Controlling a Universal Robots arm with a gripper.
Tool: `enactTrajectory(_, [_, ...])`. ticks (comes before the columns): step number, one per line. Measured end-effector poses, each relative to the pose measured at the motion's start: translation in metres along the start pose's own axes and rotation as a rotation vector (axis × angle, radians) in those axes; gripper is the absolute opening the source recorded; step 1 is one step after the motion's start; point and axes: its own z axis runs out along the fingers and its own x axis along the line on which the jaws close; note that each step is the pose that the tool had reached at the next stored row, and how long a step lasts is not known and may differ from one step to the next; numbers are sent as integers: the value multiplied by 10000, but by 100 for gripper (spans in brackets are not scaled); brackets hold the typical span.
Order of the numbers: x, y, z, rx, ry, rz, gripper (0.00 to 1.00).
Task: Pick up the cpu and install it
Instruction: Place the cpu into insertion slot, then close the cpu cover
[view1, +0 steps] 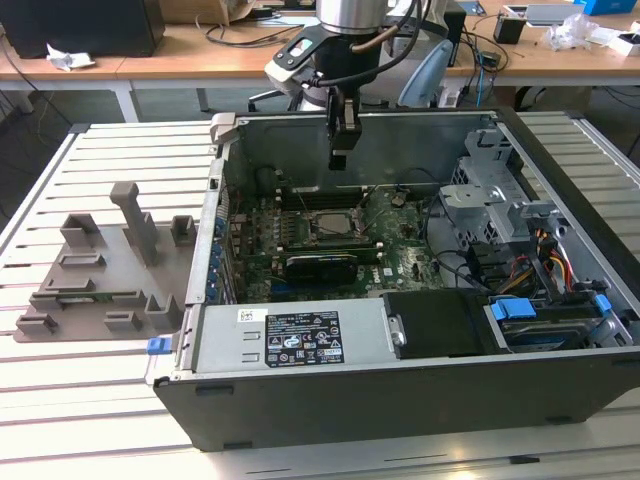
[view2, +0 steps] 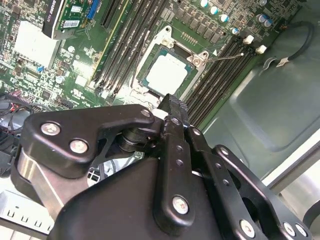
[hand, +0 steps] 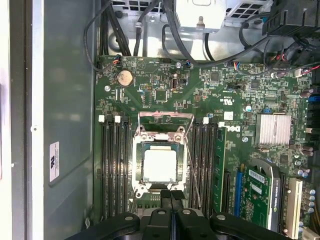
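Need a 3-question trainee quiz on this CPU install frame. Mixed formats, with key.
1. True or false: the gripper holds the cpu.
2. The cpu lies: A) in the motherboard socket B) on the finned heatsink C) outside the case.
3. Fill in: the gripper's fingers are ___ (open/shut).
Key: 1 false; 2 A; 3 shut.

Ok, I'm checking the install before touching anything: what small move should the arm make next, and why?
Probably a short straight lift, clear of the board. The cpu already lies flat in the socket, and the gripper hangs above it with jaws shut on nothing, so there seems nothing left to carry.
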Motion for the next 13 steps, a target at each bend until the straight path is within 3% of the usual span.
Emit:
enactTrajectory(9, [0,2,0,0,2,-1,11])
enactTrajectory(13, [-3,127,-6,1,1,1,11])
